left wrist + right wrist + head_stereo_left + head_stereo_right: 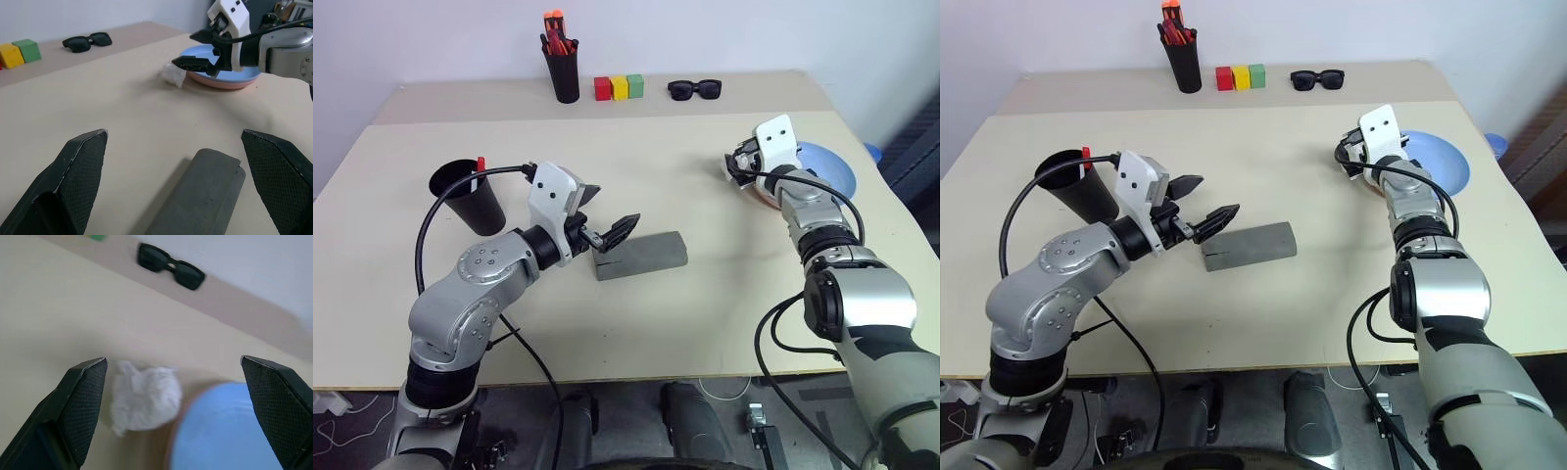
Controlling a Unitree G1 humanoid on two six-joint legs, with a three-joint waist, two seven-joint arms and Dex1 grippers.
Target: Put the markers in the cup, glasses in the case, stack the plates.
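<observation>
A black cup (472, 201) stands at the left with a red-capped marker (481, 163) sticking out of it. The grey case (643, 255) lies closed at mid-table. My left gripper (610, 208) hovers open just above the case's left end, fingers level and empty. The light blue plate (832, 166) rests on the pink plate (230, 84) at the right. My right gripper (185, 49) hangs open and empty at the plates' left rim. The glasses are at the back edge.
A crumpled white wad (144, 396) lies on the table just left of the plates. Along the back edge stand a black pen holder (565, 73) with orange-red pens, coloured blocks (619, 87) and black sunglasses (695, 89).
</observation>
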